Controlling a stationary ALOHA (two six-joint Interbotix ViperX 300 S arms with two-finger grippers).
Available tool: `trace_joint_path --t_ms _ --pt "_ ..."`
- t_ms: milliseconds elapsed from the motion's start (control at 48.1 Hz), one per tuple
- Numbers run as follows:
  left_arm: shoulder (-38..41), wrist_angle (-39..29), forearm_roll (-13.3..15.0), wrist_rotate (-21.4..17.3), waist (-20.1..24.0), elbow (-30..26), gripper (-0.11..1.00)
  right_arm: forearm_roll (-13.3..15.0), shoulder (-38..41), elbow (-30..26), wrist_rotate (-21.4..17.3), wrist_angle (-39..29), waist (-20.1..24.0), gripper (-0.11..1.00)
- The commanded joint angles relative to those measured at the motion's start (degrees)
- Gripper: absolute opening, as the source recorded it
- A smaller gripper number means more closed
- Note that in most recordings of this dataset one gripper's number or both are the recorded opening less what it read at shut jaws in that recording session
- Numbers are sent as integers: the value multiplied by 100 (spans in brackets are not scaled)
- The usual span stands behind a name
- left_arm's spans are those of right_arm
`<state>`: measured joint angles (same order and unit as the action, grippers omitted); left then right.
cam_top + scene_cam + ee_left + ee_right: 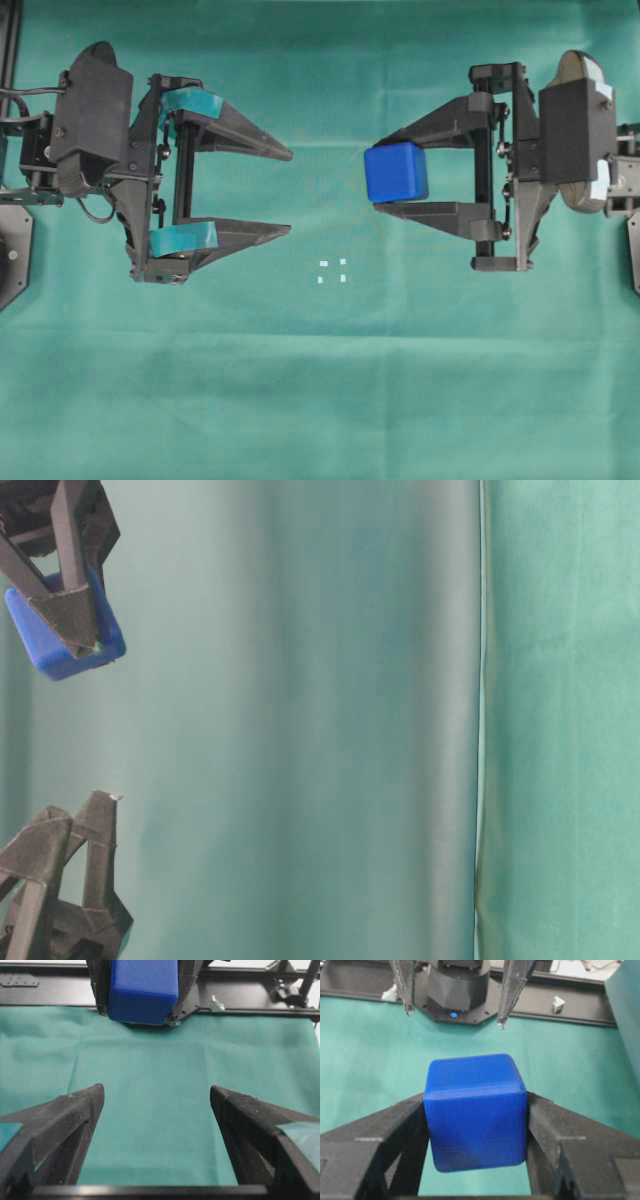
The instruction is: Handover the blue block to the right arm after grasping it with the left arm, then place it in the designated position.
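1. Jaws of right gripper (397, 172) clamped on blue block (397, 172), one finger against each side face; block off the cloth, held aloft.
2. Left gripper (291, 192) spread wide, holding nothing, tips facing the block across a clear gap.
3. Handover judged done; placing remains.
4. Designated position (332, 271): four white marks on green cloth (320, 400) near table centre, between the grippers, toward the near edge from the block. Right arm nearer.
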<state>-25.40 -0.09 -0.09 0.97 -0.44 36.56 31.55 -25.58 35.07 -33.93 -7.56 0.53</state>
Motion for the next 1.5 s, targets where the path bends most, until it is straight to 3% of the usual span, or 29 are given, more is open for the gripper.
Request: trace_joint_path --t_ms 0,1476 --pt "-35 26 -9 0 9 -105 99 -18 -88 -70 -9 18 9 54" --pt "-35 18 -9 0 18 -105 99 -18 -79 -79 -26 -88 9 54"
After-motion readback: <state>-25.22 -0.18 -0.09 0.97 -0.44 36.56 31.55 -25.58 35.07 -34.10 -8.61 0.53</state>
